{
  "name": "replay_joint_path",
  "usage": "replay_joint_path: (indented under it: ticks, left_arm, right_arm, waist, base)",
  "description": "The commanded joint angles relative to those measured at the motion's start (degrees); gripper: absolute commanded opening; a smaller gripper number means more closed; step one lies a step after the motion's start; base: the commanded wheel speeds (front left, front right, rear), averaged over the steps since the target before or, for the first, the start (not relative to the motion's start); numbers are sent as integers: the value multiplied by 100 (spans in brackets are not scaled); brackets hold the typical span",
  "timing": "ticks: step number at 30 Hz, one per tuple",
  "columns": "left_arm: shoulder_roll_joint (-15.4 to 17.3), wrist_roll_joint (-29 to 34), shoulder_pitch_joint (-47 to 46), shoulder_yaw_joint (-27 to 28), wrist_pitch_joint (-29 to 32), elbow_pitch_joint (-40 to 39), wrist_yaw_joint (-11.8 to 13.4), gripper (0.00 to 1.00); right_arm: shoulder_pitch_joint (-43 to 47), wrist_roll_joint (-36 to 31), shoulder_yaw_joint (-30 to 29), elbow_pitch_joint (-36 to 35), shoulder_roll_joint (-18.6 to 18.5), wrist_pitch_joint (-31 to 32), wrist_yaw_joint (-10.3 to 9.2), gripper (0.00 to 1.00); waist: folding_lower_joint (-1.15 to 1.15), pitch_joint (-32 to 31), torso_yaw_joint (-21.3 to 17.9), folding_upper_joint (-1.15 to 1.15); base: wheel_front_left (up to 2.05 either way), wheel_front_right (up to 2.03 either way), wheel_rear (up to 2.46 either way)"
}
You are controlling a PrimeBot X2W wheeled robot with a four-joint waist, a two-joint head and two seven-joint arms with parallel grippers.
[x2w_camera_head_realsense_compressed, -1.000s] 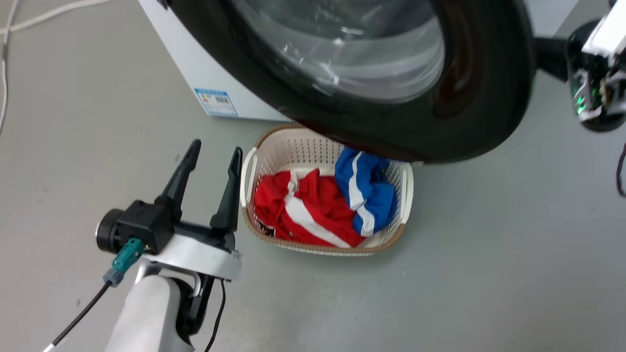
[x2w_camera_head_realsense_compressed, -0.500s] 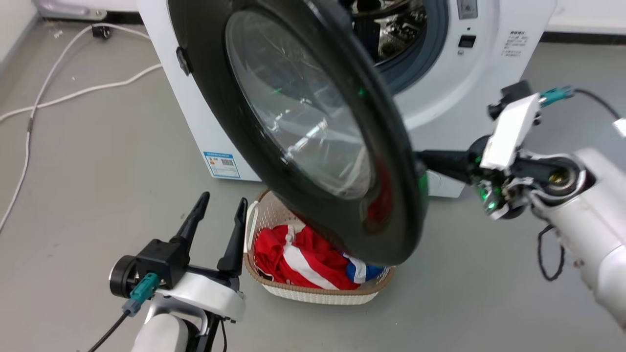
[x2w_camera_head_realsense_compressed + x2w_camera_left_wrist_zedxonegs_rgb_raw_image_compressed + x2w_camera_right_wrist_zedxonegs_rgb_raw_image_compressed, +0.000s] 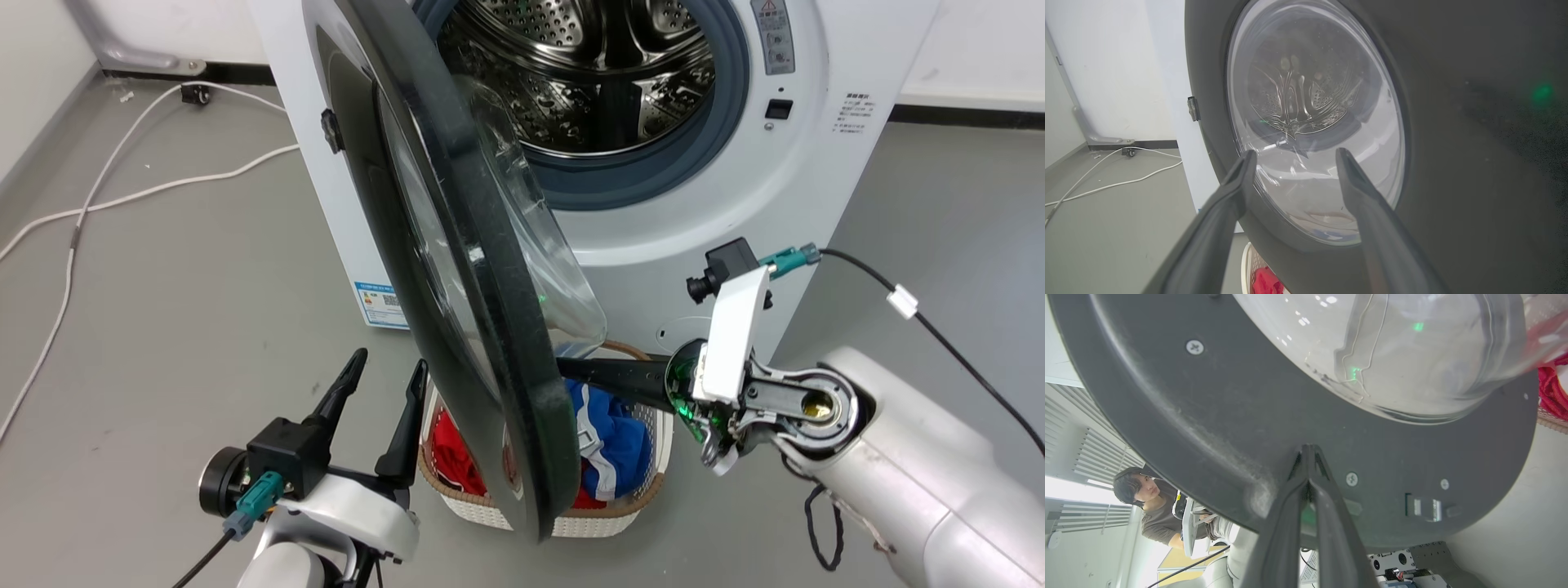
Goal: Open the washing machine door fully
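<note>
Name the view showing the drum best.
Head view: the drum shows directly, past the open door. Left wrist view catches it dimly through the door glass; right wrist view faces the door's inner side.

- Grey floor (image 3: 163,327) spreads below me.
- The washing machine (image 3: 718,204) stands on it at my twelve o'clock.
- A laundry basket (image 3: 612,521) sits before it.
- Loose white cables (image 3: 122,196) trail at ten o'clock.

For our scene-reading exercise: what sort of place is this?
Likely a lab's laundry test corner, not a home: a washer with its door open, a basket of clothes, loose cables on the grey floor.
</note>
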Motion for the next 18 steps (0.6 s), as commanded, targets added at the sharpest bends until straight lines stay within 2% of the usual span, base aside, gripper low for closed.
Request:
replay_joint_path:
  ticks: [1,7,18]
  left_arm:
    - [18,-21,75,-14,-16,31,2,100]
    - [4,-35,169,-25,-16,101,2,100]
    - [26,-51,390,126,-16,80,26,100]
  right_arm:
    - [153,50,71,-119,58,-121,14,0]
    - [436,99,32,-283,-79,-991,14,0]
    - [1491,-87,-742,-742,-655,-3481,14,0]
  waist:
    - [1,-56,12,0]
    - [1,-249,25,0]
    - [1,-440,-248,0]
  base:
    - [0,0,0]
    - [0,0,0]
    - [0,0,0]
